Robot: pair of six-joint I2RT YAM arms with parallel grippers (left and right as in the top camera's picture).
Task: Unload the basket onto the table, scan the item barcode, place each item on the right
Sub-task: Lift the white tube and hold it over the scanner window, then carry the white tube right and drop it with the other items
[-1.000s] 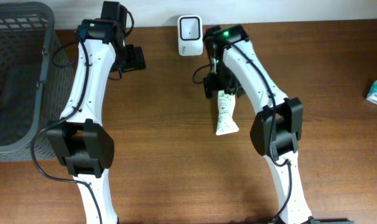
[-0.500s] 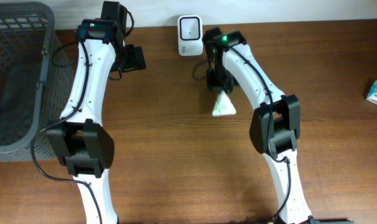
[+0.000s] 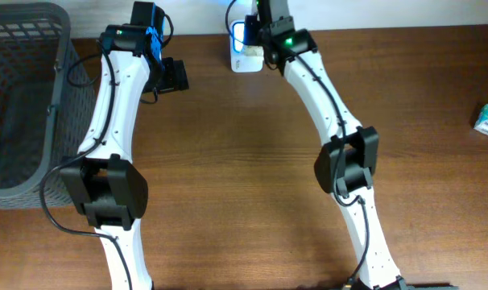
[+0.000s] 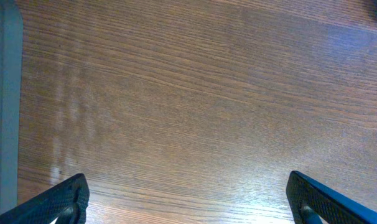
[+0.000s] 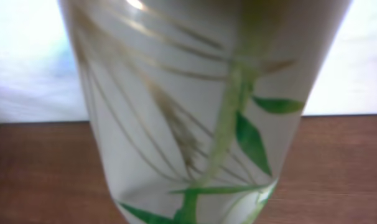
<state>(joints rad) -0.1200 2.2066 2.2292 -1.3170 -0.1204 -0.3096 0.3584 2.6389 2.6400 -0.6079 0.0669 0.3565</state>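
Brown wood table (image 3: 228,201), white scanner (image 3: 241,58) at the far edge, glowing blue. Right gripper (image 3: 264,24) sits right over it, clenched on the tube (image 5: 195,112) (white, green leaf print). The tube fills the right wrist view, close to the lens, so the fingers themselves don't show. Overhead can see only a bit of it because the arm covers the rest. So it's off the table and up at the scanner, as far as I can tell. Left gripper (image 4: 188,202) is released and wide, hovering over bare wood between the basket (image 3: 63,97) and the scanner, not involved.

Risks:
- No barcode visible in any view — if it faces away from the window, no read.
- A soft tube pinched at one end can sag or twist off aim.
- Very tight to the scanner — a further push could knock it over.
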